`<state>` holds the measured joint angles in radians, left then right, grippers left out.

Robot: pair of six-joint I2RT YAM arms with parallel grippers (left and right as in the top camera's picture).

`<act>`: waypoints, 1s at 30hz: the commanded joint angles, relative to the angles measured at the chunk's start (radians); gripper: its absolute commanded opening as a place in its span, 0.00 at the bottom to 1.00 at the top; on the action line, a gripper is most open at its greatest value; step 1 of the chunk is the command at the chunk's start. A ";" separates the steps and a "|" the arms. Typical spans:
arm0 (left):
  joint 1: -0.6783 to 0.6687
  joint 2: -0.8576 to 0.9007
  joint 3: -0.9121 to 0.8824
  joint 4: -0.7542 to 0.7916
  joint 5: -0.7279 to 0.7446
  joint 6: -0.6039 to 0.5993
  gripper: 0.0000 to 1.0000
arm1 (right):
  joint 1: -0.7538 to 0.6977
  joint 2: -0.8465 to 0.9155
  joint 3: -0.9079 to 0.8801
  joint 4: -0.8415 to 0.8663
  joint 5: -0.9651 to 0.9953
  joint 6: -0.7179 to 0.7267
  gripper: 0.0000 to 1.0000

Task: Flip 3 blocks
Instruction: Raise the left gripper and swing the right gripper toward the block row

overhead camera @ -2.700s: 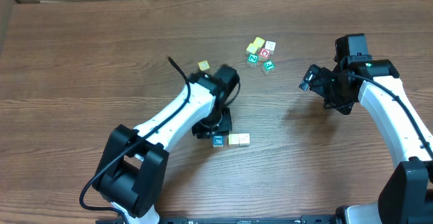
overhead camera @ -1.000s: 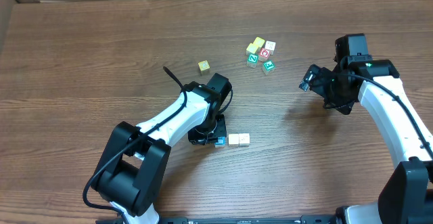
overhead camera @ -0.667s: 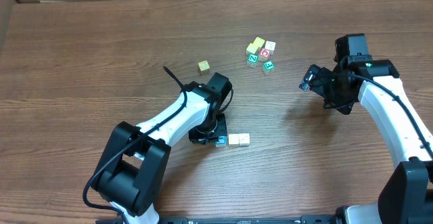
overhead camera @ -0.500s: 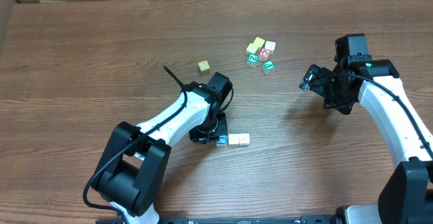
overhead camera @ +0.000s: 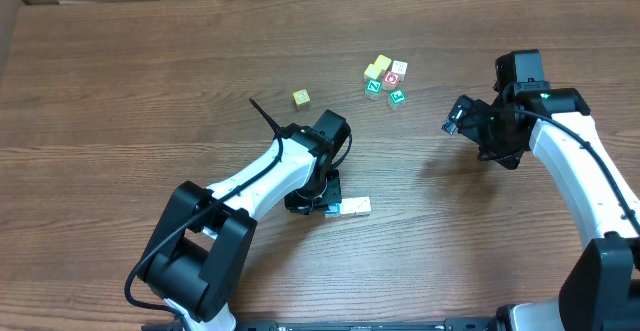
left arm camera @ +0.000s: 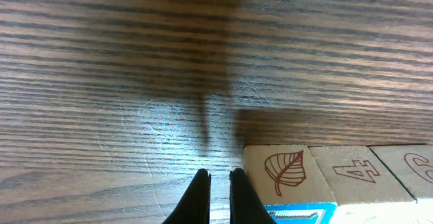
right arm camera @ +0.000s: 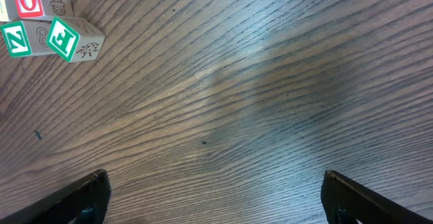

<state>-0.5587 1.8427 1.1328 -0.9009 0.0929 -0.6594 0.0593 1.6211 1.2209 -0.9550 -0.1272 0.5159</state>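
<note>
Low — left fingers [left arm camera: 196,198] pinched beside blocks [left arm camera: 281,173]

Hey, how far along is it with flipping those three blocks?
Done: I cannot tell how many are flipped. The leaf block, the 4 block and the 6 block sit in a row. In hand: nothing. The left gripper is shut, its tips just beside the leaf block. The right gripper is open and empty, away from the row. Left: probably more flips, but the count is unclear.
</note>
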 commanded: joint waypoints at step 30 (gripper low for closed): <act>0.174 -0.010 -0.017 -0.056 -0.074 0.132 0.04 | -0.003 0.002 0.016 0.097 -0.008 -0.007 1.00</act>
<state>-0.3889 1.8427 1.1328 -0.9531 0.0254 -0.5869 0.0597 1.6211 1.2213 -0.9073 -0.1272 0.5156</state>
